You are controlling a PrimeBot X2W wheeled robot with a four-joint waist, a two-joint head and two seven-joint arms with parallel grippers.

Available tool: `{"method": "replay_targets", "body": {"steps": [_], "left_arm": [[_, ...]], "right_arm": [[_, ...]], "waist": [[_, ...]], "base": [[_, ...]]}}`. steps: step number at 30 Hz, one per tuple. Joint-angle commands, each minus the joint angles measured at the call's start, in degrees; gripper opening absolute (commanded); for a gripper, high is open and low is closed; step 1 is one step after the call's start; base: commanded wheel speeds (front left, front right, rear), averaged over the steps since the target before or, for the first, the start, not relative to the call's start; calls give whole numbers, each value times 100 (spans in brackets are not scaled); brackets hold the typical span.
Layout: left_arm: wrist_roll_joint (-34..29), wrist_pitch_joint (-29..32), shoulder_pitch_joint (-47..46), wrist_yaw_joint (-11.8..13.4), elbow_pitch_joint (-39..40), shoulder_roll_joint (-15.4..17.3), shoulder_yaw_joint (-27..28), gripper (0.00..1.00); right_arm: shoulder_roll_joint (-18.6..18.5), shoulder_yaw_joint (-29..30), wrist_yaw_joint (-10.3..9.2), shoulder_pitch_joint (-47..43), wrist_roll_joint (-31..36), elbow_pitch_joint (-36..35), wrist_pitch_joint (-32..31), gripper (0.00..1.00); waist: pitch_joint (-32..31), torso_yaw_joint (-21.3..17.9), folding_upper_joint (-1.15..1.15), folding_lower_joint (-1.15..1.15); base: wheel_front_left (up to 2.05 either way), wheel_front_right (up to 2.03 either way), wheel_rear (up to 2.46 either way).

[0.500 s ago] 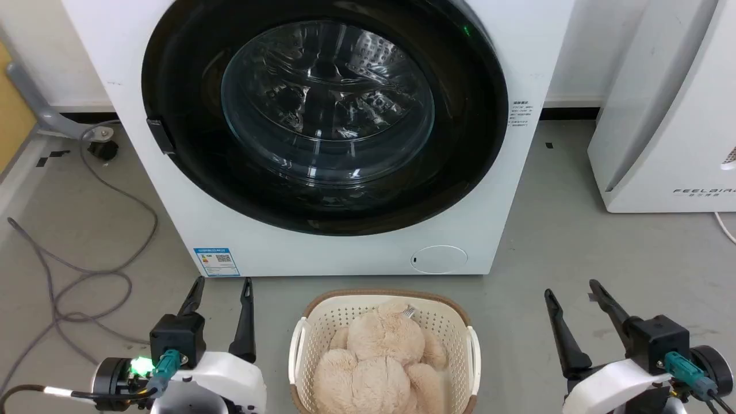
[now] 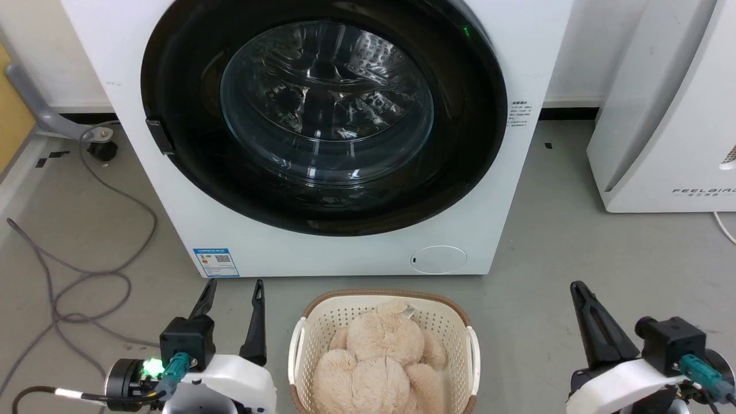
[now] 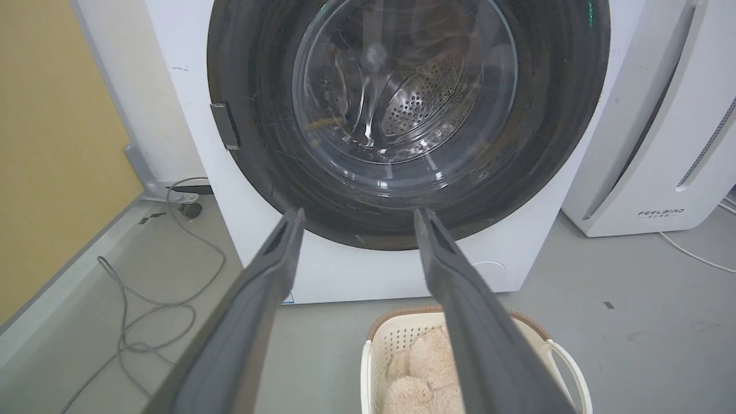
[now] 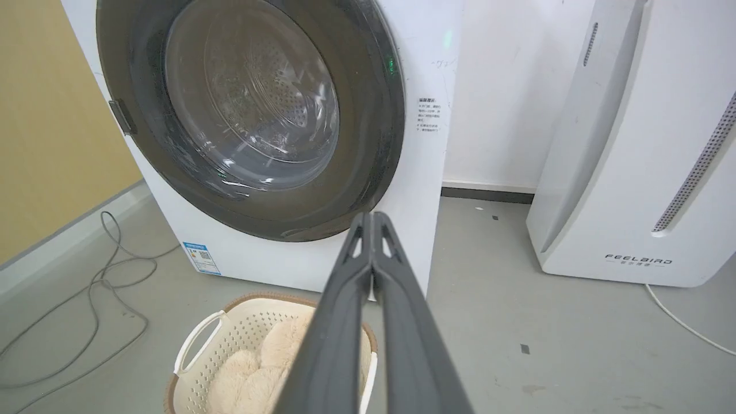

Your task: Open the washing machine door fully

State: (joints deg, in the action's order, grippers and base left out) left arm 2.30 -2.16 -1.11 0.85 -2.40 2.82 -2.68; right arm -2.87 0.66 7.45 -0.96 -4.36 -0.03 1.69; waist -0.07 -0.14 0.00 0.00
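A: Quick count pls, big stuff first?
B: 1 washing machine, 1 door on it, 1 blue label at its btm corner. Also 1 white FEELBIRD unit.
A: On the floor?
B: 1 basket w/ 1 plush toy inside. Cables: 1 white cable, and the grey cable looks like 1, but the loops overlap, so maybe 2.
A: Grippers?
B: 2 total: left gripper, right gripper.

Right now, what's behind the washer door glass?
Through the glass of the shut washing machine door, the perforated steel drum shows, with no laundry visible. Reflections blur its lower part, so small items there can't be ruled out.
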Motion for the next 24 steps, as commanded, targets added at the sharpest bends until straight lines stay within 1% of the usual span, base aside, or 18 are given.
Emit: {"method": "replay_targets", "body": {"steps": [1, 9, 13, 24], "left_arm": [[38, -55, -62, 24, -37, 3, -23, 100], [128, -151, -91, 62, -95, 3, -115, 100], [171, -199, -115, 79, -118, 3, -161, 100], [279, -330, -196, 124, -166, 4, -283, 100]], "right_arm": [[0, 15, 1, -50, -142, 29, 50, 0], [0, -22, 1, 9, -1287, 51, 182, 0], [0, 14, 1, 51, -1969, 3, 242, 0], [0, 384, 1, 353, -3775, 66, 378, 0]], "waist": [[2, -2, 0, 0], [19, -12, 0, 0], [40, -15, 0, 0], [125, -22, 0, 0]], "base": [[0, 0, 0], [0, 0, 0], [0, 0, 0], [0, 0, 0]]}}
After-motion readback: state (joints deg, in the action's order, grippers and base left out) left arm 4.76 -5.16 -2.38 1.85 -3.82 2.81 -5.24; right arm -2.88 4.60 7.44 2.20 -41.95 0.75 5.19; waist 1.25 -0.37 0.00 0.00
